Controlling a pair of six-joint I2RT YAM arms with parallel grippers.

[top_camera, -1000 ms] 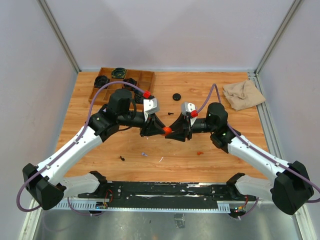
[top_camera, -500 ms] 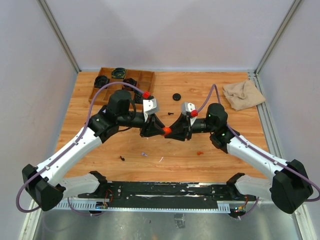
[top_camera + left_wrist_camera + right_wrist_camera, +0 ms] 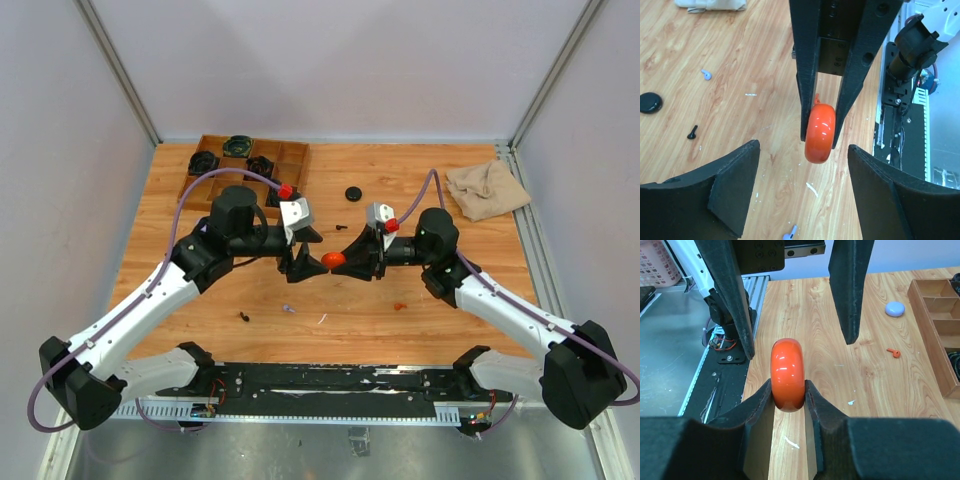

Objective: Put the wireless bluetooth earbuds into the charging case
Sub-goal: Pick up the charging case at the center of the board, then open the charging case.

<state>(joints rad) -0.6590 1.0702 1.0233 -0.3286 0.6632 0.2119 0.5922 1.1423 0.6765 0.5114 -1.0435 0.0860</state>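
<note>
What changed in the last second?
The left gripper opened and let go of the orange case, drawing back slightly to the left. The right gripper stays shut on the case. The loose earbuds, tray and cloth have not moved.

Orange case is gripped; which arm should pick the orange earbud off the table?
Left, probably: the left claw is open and empty, while the right claw is shut on the orange case. The orange earbud lies nearer the right arm, though.

Glossy orange-red case (image 3: 787,374); worktop (image 3: 400,170) of warm, streaked wood grain; beige cloth (image 3: 487,188); lavender earbud (image 3: 706,74), black earbud (image 3: 692,132), orange-red earbud (image 3: 894,353); purple cables (image 3: 431,176).
</note>
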